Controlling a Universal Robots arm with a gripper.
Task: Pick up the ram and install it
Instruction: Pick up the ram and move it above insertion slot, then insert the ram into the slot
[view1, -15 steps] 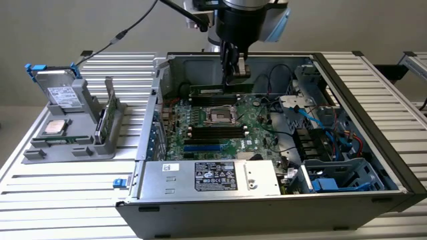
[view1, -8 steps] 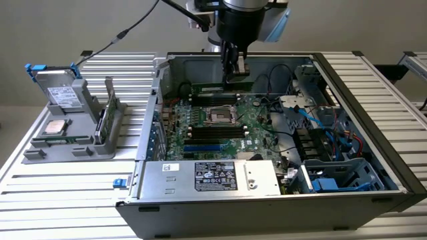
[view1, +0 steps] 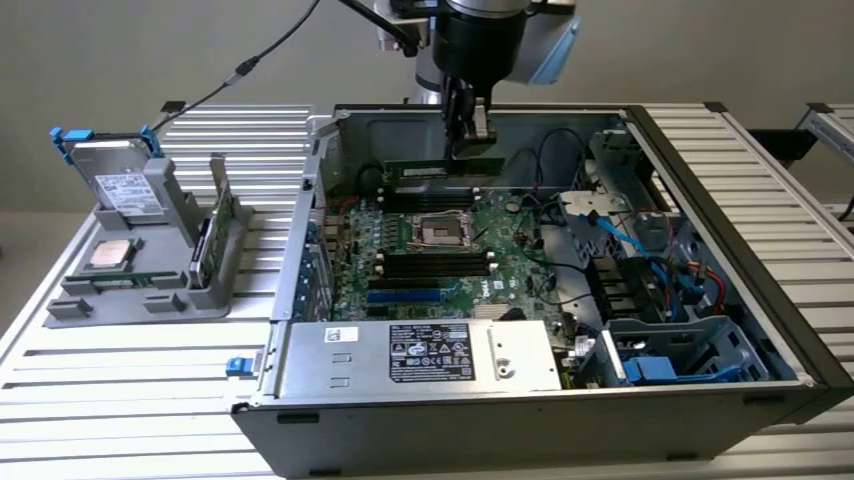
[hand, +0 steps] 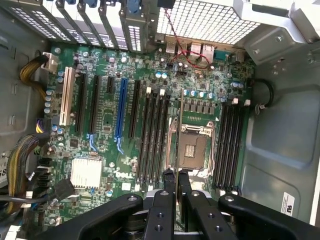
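Observation:
The ram (view1: 445, 167), a long thin green stick with a white label, hangs level above the back of the green motherboard (view1: 461, 260) inside the open computer case. My gripper (view1: 467, 138) comes down from above and is shut on the ram's top edge. From the wrist, the gripper (hand: 176, 176) shows its two black fingers closed together, and the ram (hand: 176, 142) appears edge-on as a thin line. That line lies between one bank of black memory slots (hand: 155, 135) and the processor socket (hand: 194, 147). A second bank of slots (hand: 230, 145) sits on the socket's other side.
The case walls (view1: 310, 190) surround the board. A silver power supply (view1: 427, 350) sits at the case's front, with blue cables and drive bays (view1: 654, 300) at the exterior view's right. A grey holder (view1: 140, 270) with a silver processor chip (view1: 110, 255) stands outside at the left.

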